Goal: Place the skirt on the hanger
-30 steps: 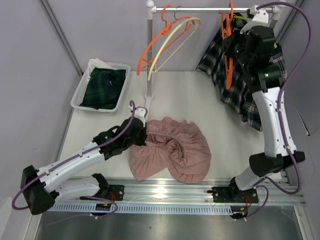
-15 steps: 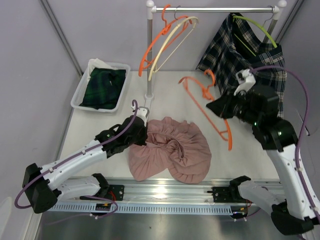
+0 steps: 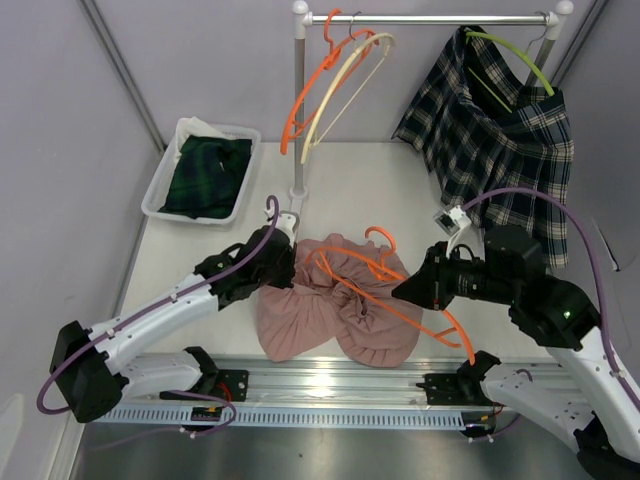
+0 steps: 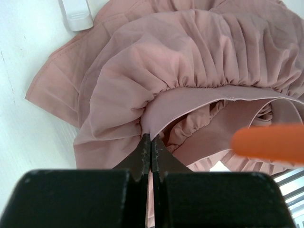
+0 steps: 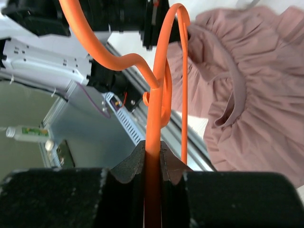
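The pink skirt (image 3: 340,305) lies bunched on the white table, near the front edge. My left gripper (image 3: 287,262) is at the skirt's left side. In the left wrist view this gripper (image 4: 150,141) is shut on the gathered waistband of the skirt (image 4: 190,71). My right gripper (image 3: 408,288) holds an orange hanger (image 3: 379,235) low over the skirt's right half. In the right wrist view the jaws (image 5: 153,148) are shut on the hanger's shoulder, hook pointing away, with the skirt (image 5: 256,95) beyond. A blurred orange bar (image 4: 268,141) crosses the left wrist view.
A clothes rail (image 3: 430,18) on a white pole (image 3: 298,110) carries an orange and a cream hanger (image 3: 335,75) and a plaid skirt on a green hanger (image 3: 495,130). A white bin with dark green cloth (image 3: 200,170) sits at back left. A metal rail (image 3: 350,385) edges the front.
The right arm took the orange hanger off the clothes rail and brought it down and left, over the pink skirt. The left gripper kept its hold on the waistband.
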Motion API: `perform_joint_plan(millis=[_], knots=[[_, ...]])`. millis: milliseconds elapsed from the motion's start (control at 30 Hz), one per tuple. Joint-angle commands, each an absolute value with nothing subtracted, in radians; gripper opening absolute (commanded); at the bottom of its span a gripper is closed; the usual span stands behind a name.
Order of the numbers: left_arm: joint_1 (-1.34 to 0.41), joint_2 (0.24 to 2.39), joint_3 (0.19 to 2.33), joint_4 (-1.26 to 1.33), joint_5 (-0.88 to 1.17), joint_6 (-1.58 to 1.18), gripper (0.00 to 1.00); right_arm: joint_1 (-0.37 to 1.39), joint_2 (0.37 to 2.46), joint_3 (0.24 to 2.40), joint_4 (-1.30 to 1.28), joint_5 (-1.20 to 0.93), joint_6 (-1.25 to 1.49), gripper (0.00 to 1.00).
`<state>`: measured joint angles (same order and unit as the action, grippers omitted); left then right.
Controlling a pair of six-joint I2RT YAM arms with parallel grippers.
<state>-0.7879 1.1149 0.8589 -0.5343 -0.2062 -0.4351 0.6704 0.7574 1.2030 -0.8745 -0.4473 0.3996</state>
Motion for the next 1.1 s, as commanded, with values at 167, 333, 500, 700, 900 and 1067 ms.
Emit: perform_joint_plan(millis=[167,333,500,700,900,1067], knots=[[-0.779,1.109,0.917,-0.520,-0.187,-0.433,0.00,0.704,0.788,1.163,-0.890,-0.523,0.341,0.00],[-0.779,1.101,0.923,-0.528,-0.181,-0.433,0.00,0.726,0.831,1.131,-0.844,-0.494,0.328,0.00],[-0.781,1.085,0.928,-0.551,-0.164,-0.430,0.00,0.747,0.884,1.129,-0.812,-0.413,0.307,0.00],[-0.784,1.077,0.914,-0.575,-0.178,-0.416,0.00,0.749,0.904,1.242,-0.833,-0.416,0.281,0.00],[-0.782,1.078,0.888,-0.561,-0.189,-0.419,0.00,0.749,0.894,1.284,-0.845,-0.460,0.293,0.00],[-0.782,1.075,0.894,-0.560,-0.187,-0.419,0.00,0.749,0.907,1.275,-0.876,-0.445,0.268,0.00]])
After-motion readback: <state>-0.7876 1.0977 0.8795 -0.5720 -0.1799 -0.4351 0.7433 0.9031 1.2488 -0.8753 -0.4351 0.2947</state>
